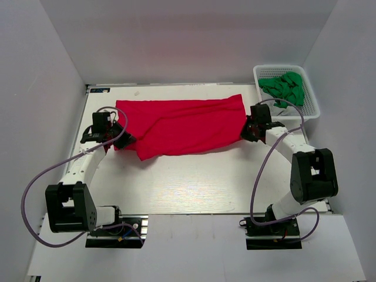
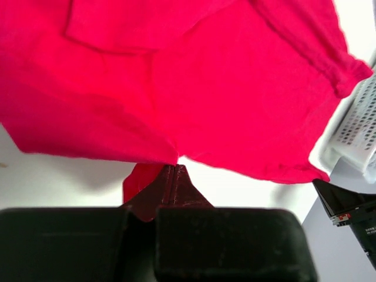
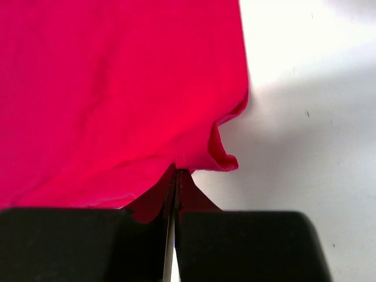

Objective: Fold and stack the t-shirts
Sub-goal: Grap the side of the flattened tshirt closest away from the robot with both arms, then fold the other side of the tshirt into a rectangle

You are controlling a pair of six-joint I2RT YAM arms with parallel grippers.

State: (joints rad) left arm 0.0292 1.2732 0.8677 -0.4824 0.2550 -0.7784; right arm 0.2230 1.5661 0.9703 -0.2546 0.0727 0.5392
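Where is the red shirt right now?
In the top view the red shirt spans the table, its left end pinched by the left gripper, its right end by the right gripper, near the basket.

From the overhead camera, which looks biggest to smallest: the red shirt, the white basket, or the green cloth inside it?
1. red shirt, clearly the largest
2. white basket
3. green cloth, which fits inside the basket

A pale wood-grain table stands boxed in by plain grey-white walls on three sides, light glaring off its top; a white lattice basket of green cloth sits just beyond the right gripper.
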